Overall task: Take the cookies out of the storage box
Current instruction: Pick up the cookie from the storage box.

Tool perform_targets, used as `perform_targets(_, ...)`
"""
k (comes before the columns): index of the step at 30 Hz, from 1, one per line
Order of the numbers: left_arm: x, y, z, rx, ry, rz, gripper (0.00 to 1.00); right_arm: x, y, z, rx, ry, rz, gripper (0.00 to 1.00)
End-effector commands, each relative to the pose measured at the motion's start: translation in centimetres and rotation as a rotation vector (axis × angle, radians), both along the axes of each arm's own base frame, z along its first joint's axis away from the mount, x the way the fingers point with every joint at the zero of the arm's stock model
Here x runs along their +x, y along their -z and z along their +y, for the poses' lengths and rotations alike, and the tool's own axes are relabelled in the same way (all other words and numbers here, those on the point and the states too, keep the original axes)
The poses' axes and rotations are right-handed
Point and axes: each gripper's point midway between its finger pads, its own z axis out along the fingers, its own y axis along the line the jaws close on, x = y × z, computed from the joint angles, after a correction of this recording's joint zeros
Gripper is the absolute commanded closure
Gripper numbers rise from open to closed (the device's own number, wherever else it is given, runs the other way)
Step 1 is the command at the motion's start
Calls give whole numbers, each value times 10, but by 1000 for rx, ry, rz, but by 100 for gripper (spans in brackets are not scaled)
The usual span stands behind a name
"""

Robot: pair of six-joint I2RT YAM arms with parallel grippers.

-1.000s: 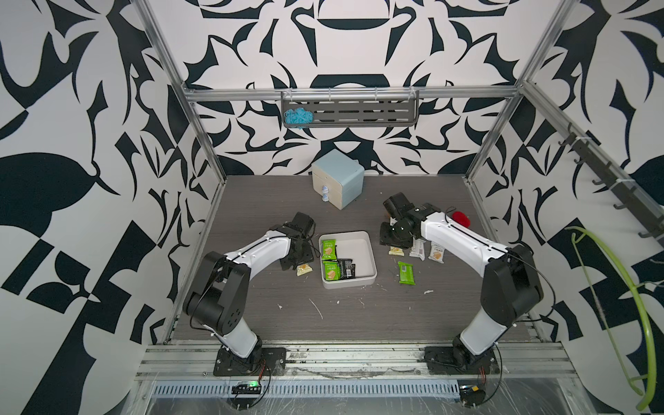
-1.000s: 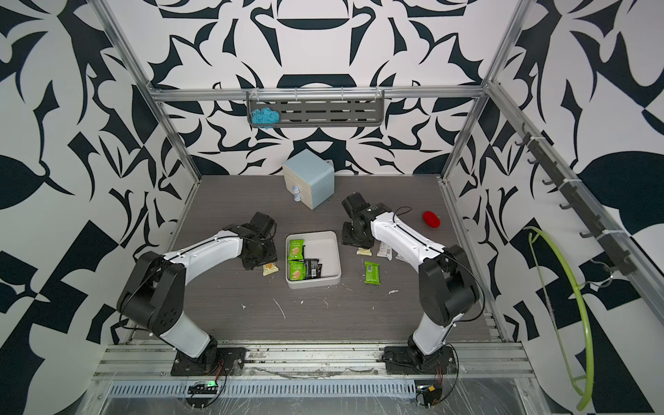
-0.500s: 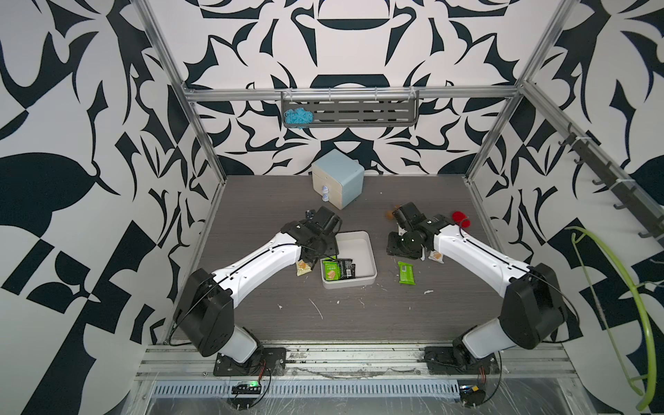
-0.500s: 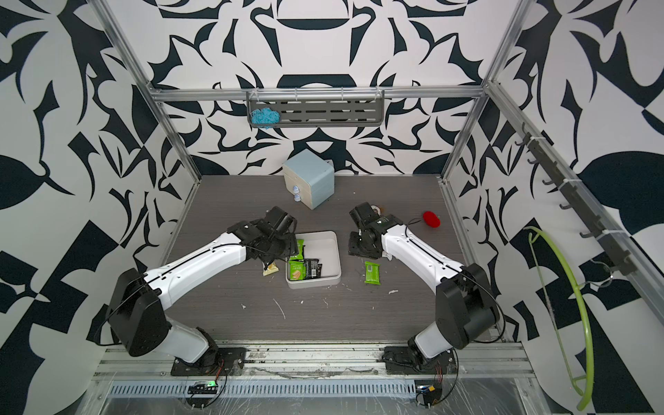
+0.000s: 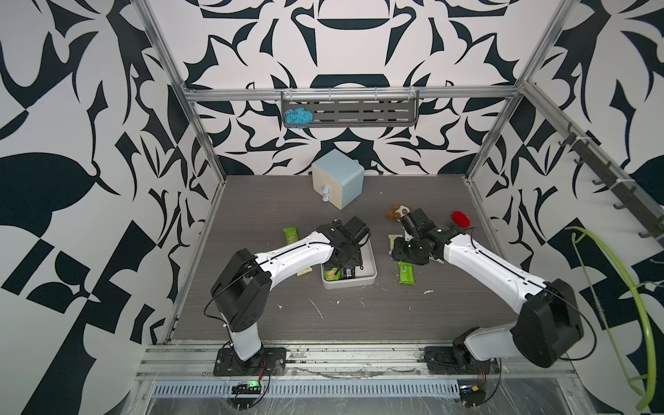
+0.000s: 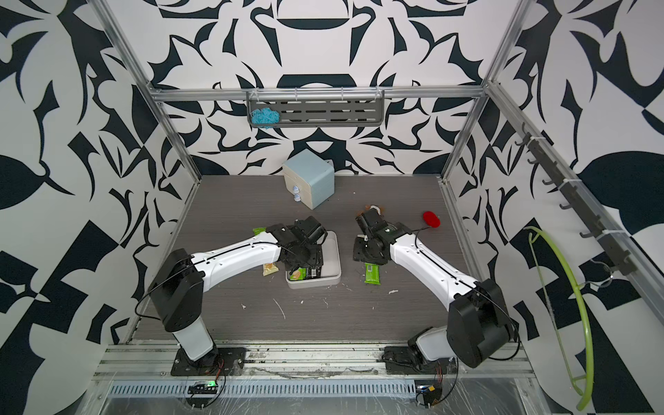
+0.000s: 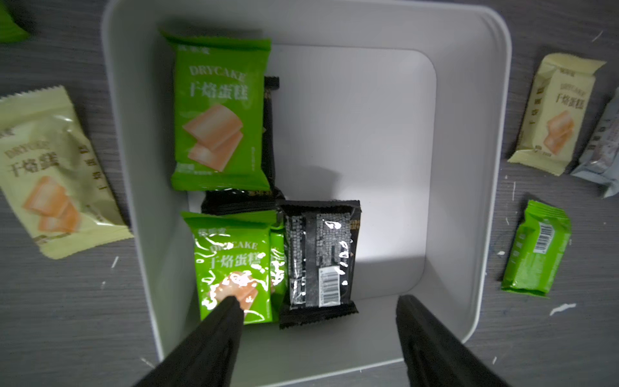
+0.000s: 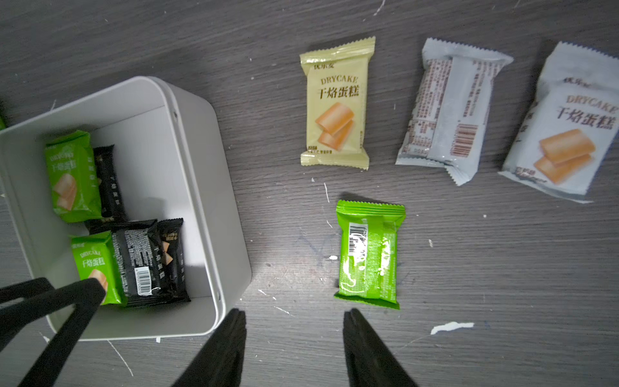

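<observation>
Off-white storage box (image 7: 368, 134) sits on the grey table (image 8: 469, 268), holding two green cookies (image 7: 221, 114) and black cookies (image 7: 321, 258); two pale yellow packets (image 8: 336, 104), two white packets (image 8: 449, 110) and two green packets (image 8: 368, 254) lie outside it. Over the box the left end effector (image 7: 318, 301) stands wide and empty, one fingertip (image 7: 227, 308) over a green cookie; the right end effector (image 8: 294, 315), over bare table beside the box, is narrower, also empty.

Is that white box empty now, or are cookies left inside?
Not empty. The storage box holds green packets and black packets along one side; its other half is bare.
</observation>
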Motion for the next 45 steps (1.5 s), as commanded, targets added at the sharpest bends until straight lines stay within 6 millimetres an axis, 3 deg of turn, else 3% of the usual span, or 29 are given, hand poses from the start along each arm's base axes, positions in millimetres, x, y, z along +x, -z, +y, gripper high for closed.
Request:
perform_targets(1,-7,8,-3,30,6,38,23,2,-9,-2,9,-7,-32,47)
perform_targets(7,-10,20,-10,65,14,63,27,2,-9,-8,6,-7,-28,47)
perform_targets(23,-14,48,1,176,0,113,30,3,-6,-18,2,-8,-15,48)
perform_targets(33,-11,55,-4,183,14,118,36,7,-5,-19,-2,-7,-3,48)
perform_targets(45,-10,61,-7,179,26,119,49,8,-5,-20,-7,-3,3,48)
